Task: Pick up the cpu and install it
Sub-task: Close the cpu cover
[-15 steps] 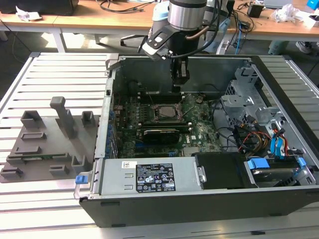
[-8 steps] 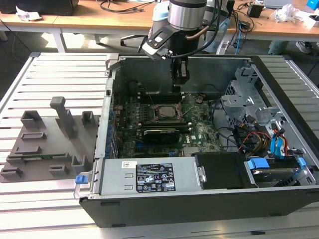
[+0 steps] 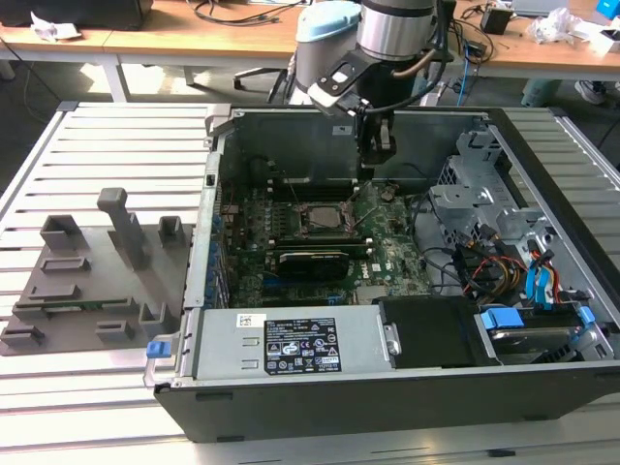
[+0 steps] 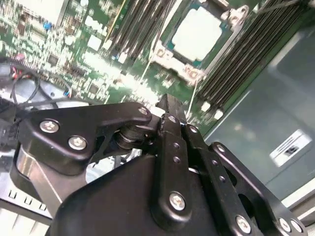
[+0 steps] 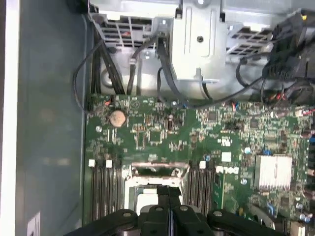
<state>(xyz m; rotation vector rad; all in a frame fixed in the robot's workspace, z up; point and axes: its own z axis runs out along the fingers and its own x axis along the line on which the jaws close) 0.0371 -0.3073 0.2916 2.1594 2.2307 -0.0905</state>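
Gripper (image 3: 376,153) hangs inside the open computer case (image 3: 542,387), over the motherboard (image 3: 392,254), just beside the socket frame (image 3: 325,219) on the side toward the cables. In both wrist views the fingers (image 5: 176,201) are pressed together with nothing between them; the exterior view doesn't resolve that. The cpu (image 4: 197,32) sits inside the socket frame, silver top up, apart from the gripper. It's plain in the second wrist view, while the fingertips partly cover it in the first wrist view. The exterior view adds a grey fixture tray (image 3: 87,291) well apart from the socket frame, outside the case.
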